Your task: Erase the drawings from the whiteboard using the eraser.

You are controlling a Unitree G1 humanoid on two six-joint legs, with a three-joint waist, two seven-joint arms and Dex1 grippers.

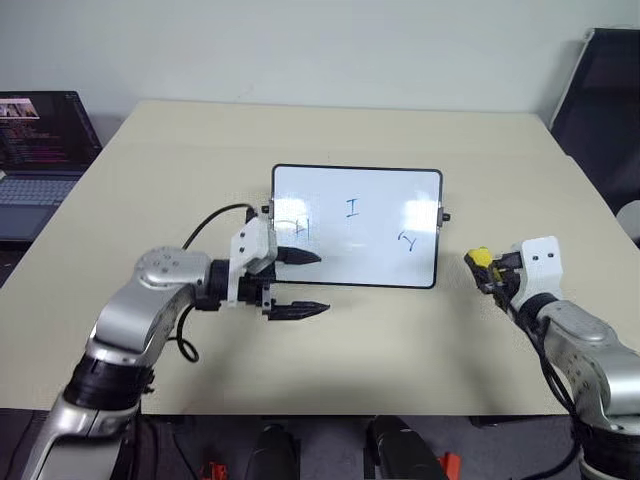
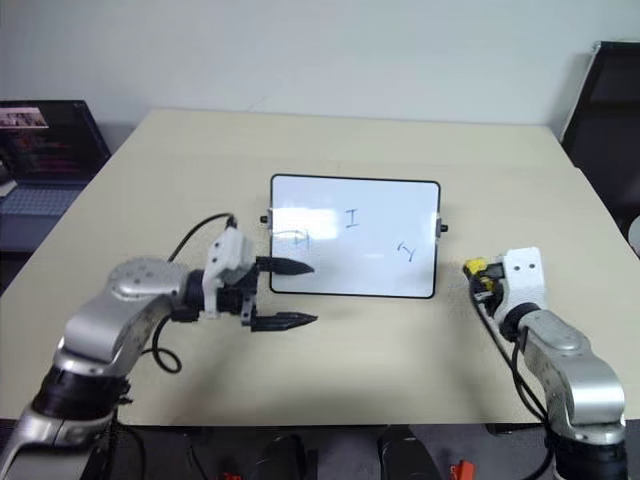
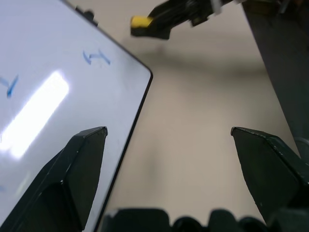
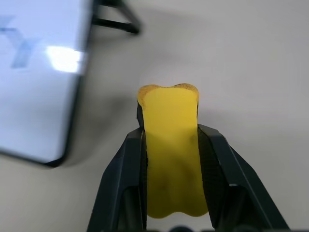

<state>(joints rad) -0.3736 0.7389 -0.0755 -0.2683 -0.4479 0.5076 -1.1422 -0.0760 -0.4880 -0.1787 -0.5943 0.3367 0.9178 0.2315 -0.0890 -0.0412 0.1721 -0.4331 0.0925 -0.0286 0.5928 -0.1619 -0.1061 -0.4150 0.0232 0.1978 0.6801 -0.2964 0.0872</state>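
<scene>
The whiteboard (image 1: 380, 215) stands in the middle of the beige table, black-framed, with three blue drawings (image 1: 352, 208) on it: one at its left, one in the centre, one at its right. My right gripper (image 1: 487, 268) hovers just right of the board, shut on the yellow eraser (image 4: 171, 150), which is squeezed between the two black fingers. My left gripper (image 1: 305, 283) is open at the board's near-left corner, one finger over the board's left edge and the other over the table in front of it.
An open laptop (image 1: 35, 150) sits at the table's far-left edge. A dark chair (image 1: 605, 110) stands beyond the right side. A black cable (image 1: 205, 225) loops from my left wrist. Bare tabletop (image 1: 400, 350) stretches in front of the board.
</scene>
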